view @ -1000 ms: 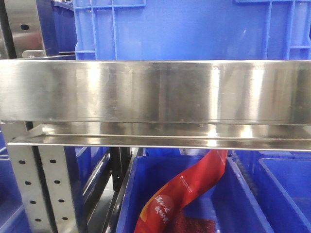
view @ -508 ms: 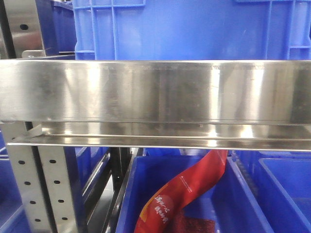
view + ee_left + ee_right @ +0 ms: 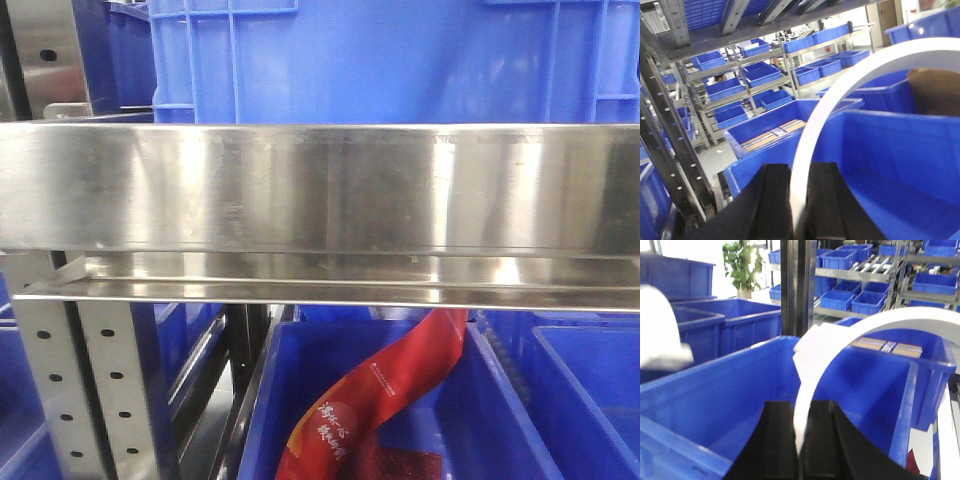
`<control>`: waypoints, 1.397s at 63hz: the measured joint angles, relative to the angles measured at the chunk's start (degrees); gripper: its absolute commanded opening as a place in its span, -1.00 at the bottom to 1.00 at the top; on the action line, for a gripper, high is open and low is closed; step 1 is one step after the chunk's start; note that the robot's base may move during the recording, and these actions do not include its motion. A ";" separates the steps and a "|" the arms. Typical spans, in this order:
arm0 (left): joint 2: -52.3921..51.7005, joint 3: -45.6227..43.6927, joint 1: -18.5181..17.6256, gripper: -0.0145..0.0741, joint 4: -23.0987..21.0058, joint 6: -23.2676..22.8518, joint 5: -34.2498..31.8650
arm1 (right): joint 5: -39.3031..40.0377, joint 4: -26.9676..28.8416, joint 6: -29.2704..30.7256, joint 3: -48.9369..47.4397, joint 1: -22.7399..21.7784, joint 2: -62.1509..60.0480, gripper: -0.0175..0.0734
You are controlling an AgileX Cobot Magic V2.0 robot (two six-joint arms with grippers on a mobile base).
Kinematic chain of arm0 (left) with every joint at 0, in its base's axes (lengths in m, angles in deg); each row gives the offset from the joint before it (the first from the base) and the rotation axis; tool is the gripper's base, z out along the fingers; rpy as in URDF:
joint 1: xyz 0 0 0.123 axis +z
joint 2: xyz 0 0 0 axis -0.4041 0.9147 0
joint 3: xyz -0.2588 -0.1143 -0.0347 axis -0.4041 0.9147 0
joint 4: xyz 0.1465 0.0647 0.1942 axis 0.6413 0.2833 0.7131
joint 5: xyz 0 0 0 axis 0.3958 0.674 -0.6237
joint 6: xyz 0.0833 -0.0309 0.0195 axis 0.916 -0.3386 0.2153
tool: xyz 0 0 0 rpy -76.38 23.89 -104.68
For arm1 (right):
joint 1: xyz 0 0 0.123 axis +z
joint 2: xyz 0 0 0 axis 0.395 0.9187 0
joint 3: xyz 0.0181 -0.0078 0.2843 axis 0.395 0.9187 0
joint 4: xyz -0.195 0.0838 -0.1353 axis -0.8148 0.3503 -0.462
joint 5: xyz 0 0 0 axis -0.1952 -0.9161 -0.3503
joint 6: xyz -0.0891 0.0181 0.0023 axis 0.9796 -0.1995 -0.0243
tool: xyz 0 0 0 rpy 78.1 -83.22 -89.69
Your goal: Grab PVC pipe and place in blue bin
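The left end effector (image 3: 800, 172) and right end effector (image 3: 802, 410) are each closed tight on the white PVC pipe (image 3: 920, 54), which bows up and away from them over the blue bin (image 3: 715, 390) just ahead and below. Bent like this, it looks sprung. If one end effector lets go first, the pipe could whip past the bin wall or slip from the narrow pinch.
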 measured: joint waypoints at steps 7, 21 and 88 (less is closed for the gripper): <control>1.69 -1.34 0.00 -0.92 0.47 0.00 -0.21 | 0.88 0.00 0.00 -0.53 0.00 1.74 -0.99; 5.17 -6.76 0.00 -0.92 1.35 0.00 -0.45 | 2.73 0.00 0.00 -0.53 0.00 4.39 -0.99; 15.95 -13.37 0.90 -0.88 4.28 0.00 -4.89 | 11.52 -0.09 0.00 -2.39 0.00 14.63 -0.99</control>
